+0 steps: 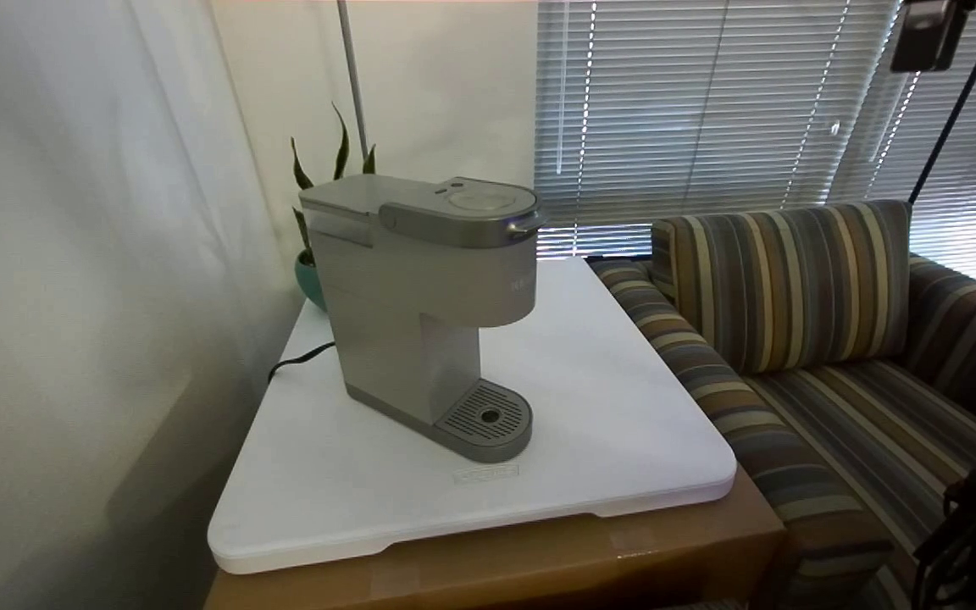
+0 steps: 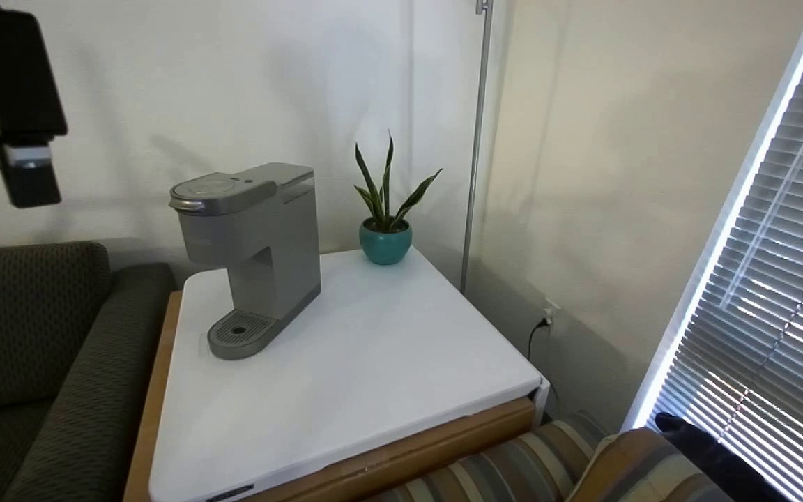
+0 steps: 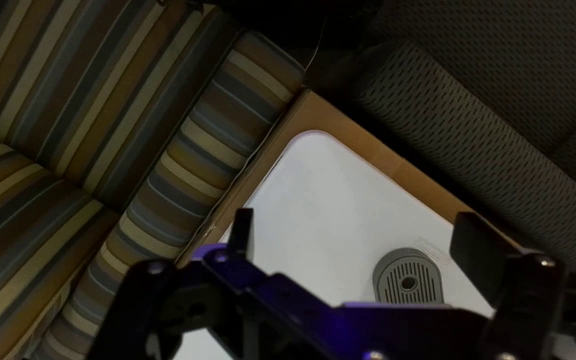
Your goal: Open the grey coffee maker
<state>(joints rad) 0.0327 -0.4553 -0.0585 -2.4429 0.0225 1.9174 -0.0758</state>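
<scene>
Though closed, grey coffee maker (image 2: 272, 224) near plant (image 2: 385, 187) in teal pot (image 2: 385, 245)

I'm seeing pale walls (image 2: 617, 139) meeting in a corner past a white tabletop (image 2: 373, 335). Daylight's leaking through venetian blinds (image 1: 640, 110), soft shadows are lying across the walls. Striped armchair (image 1: 818, 398) is sitting just beside the tabletop, dark upholstered seat (image 2: 53, 348) alongside another edge. Grey metal pole (image 2: 479, 139) is rising near that corner.
</scene>
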